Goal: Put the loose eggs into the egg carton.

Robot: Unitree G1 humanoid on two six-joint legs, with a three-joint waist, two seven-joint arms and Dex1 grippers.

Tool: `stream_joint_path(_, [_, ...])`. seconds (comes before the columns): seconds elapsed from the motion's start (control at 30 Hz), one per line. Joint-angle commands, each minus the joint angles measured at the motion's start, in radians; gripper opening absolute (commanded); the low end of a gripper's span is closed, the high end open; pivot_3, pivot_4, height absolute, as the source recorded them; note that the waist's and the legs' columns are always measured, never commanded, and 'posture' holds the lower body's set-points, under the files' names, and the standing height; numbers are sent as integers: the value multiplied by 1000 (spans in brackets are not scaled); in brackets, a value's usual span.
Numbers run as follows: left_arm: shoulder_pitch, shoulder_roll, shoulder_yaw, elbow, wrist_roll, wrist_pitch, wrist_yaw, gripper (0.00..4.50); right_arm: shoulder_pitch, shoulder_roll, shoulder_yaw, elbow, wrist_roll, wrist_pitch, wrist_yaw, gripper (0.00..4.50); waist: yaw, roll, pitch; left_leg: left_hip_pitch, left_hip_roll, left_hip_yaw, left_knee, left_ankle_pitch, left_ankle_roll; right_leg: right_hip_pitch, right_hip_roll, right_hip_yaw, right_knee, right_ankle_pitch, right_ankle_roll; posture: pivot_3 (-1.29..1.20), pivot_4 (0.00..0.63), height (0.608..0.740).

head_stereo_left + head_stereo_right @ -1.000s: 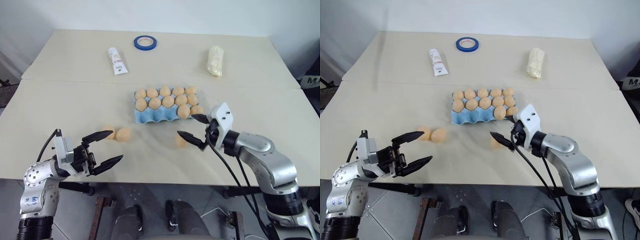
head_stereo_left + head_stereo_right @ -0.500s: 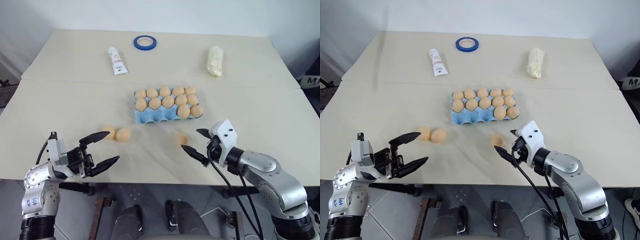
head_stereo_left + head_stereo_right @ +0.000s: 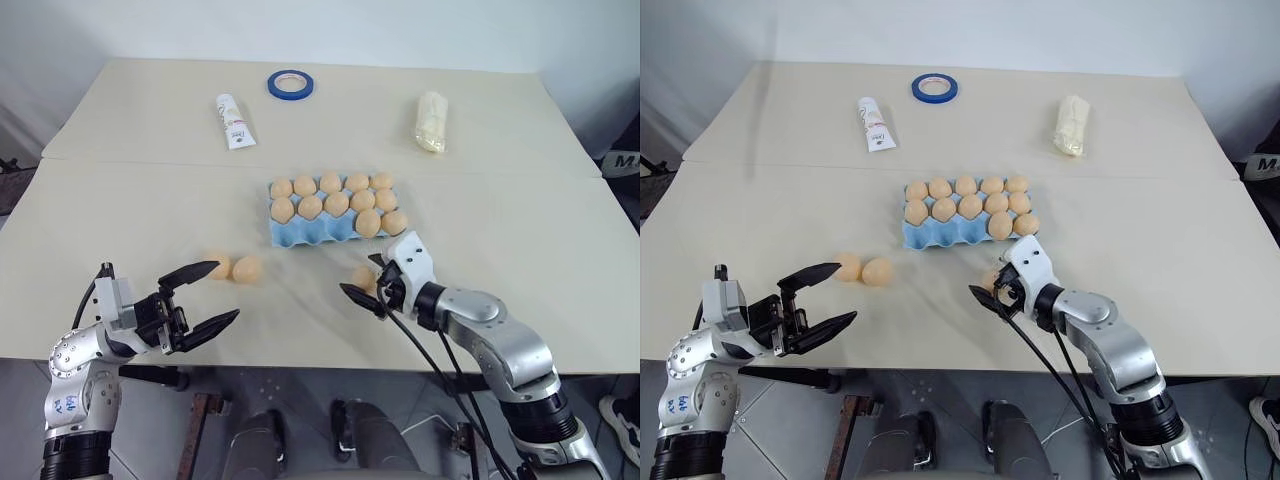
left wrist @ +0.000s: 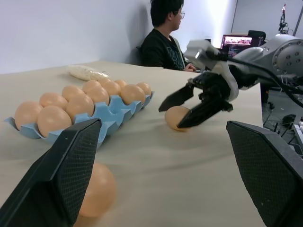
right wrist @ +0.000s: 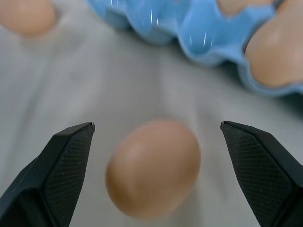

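The light blue egg carton [image 3: 299,233] sits mid-table with several eggs in it; its near-left cups are bare. One loose egg [image 5: 153,166] lies on the table just in front of the carton, and my right gripper [image 3: 358,276] is open, one finger on either side of it, not gripping. Two more loose eggs [image 3: 219,265] [image 3: 247,268] lie side by side to the left. My left gripper [image 3: 227,290] hovers open near the table's front edge, just short of that pair, holding nothing. In the left wrist view one egg [image 4: 97,189] sits beside a finger [image 4: 71,165].
At the far side lie a blue tape ring [image 3: 290,84], a white tube [image 3: 233,122] and a cream lumpy bag [image 3: 431,122]. A seam crosses the table behind the carton. A seated person [image 4: 163,45] and a monitor [image 4: 236,41] are beyond the table.
My right gripper has swung left and down, so its open fingers now flank the loose egg in front of the carton. The left gripper and the eggs have stayed put.
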Motion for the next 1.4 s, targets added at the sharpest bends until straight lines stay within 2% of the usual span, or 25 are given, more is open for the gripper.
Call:
stream_joint_path(0.03, [2,-5,17,-36,-16,-15,6,4500,-17,16,0,-5,-6,-27,4,3861,0,0,0,0,0,0,0,0,0,0,0,0,0,0,0,0,150,740])
stream_joint_path(0.17, [-1,-6,17,-36,-16,-17,8,4500,-23,22,-15,-30,2,-21,8,2496,0,0,0,0,0,0,0,0,0,0,0,0,0,0,0,0,150,740])
stream_joint_path(0.23, [-2,-5,17,-34,-16,-17,7,4500,-31,19,-27,-44,6,-16,9,2099,0,0,0,0,0,0,0,0,0,0,0,0,0,0,0,0,150,740])
stream_joint_path(0.43, [-5,-7,17,-31,-16,-17,8,4500,-136,60,-88,-49,41,13,-30,2089,-1,0,0,0,0,0,0,0,0,0,0,0,1,0,0,0,150,740])
stream_joint_path(0.67, [-19,-10,10,-25,-11,-15,13,4500,-325,162,-80,212,-48,-127,-100,2072,-2,0,0,1,0,0,0,0,0,0,0,0,2,0,0,0,150,740])
stream_joint_path(0.9, [-13,-6,19,-38,-11,-18,24,4500,-382,202,-39,377,-106,-247,-61,2072,-2,0,0,-1,0,0,0,0,0,-1,0,0,1,0,0,0,150,740])
stream_joint_path(1.13, [-11,-3,25,-36,-10,-22,29,4500,-398,218,-31,417,-125,-283,-37,4399,-5,0,0,0,0,0,0,1,0,-1,0,0,3,0,0,0,150,740])
stream_joint_path(1.4, [-16,-2,23,-30,-7,-24,33,4500,-373,196,-51,332,-90,-270,33,4463,-5,0,0,0,0,0,0,1,0,-1,0,0,3,0,0,0,150,740])
